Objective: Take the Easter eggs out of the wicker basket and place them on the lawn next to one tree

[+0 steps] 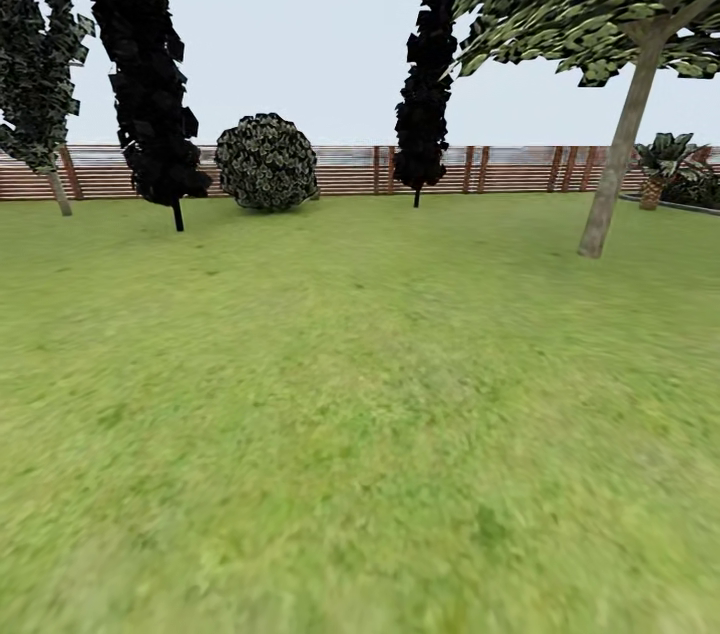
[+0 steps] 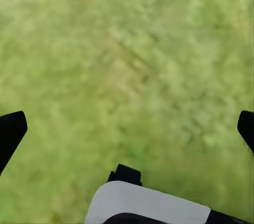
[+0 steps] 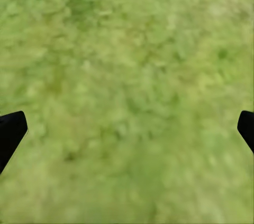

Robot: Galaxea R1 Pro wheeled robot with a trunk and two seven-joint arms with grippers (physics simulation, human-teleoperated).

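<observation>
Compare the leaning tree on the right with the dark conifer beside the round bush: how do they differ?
The tree has a bare, pale, leaning trunk under a broad green canopy; the conifer is a narrow, near-black column standing upright, foliage almost to the ground on a thin stem. Both stand on the lawn before the fence.

Short, patchy green grass lawn: matt, soft and slightly mottled throughout. Far brown slatted wooden fence: dull, unpolished boards; straight grey-brown tree trunk at right: smooth, matt bark. Black gripper fingertips over the grass look like smooth, matt plastic.
</observation>
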